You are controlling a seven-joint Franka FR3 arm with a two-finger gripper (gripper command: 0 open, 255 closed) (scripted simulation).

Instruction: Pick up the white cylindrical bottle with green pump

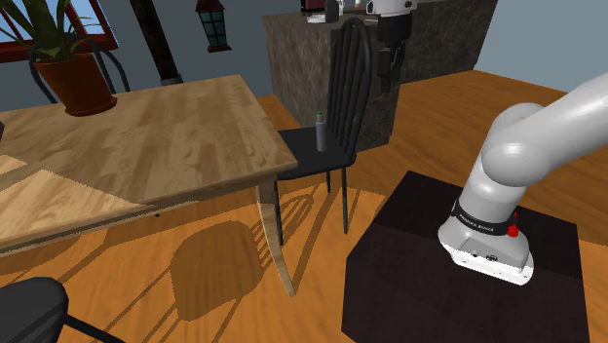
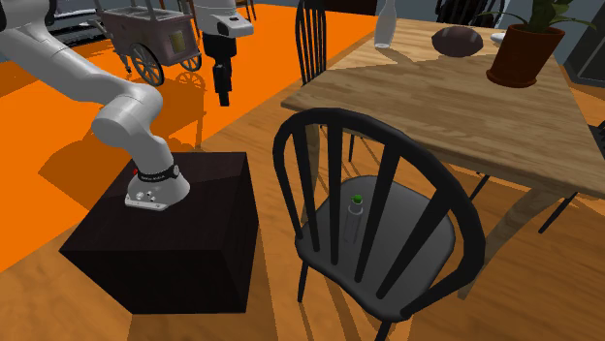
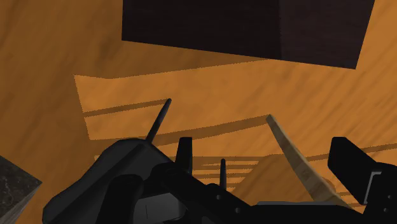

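A slim pale-grey bottle [image 1: 321, 132] with a green top stands upright on the seat of a black spindle-back chair [image 1: 349, 78]. In the second exterior view the bottle [image 2: 355, 219] shows through the chair's back spindles [image 2: 388, 203]. My black gripper [image 1: 389, 70] hangs high in the air, pointing down, above and behind the chair's back and well apart from the bottle. It also appears above the stand [image 2: 224, 89]. In the wrist view the gripper [image 3: 267, 164] is open with nothing between its fingers, and the chair's curved back [image 3: 121, 178] lies below.
A wooden table [image 1: 166, 146] with a potted plant [image 1: 73, 73] stands next to the chair. A dark stone counter [image 1: 302, 54] is behind the chair. The dark stand [image 1: 468, 263] is at the lower right. A cart [image 2: 150, 39] stands farther off.
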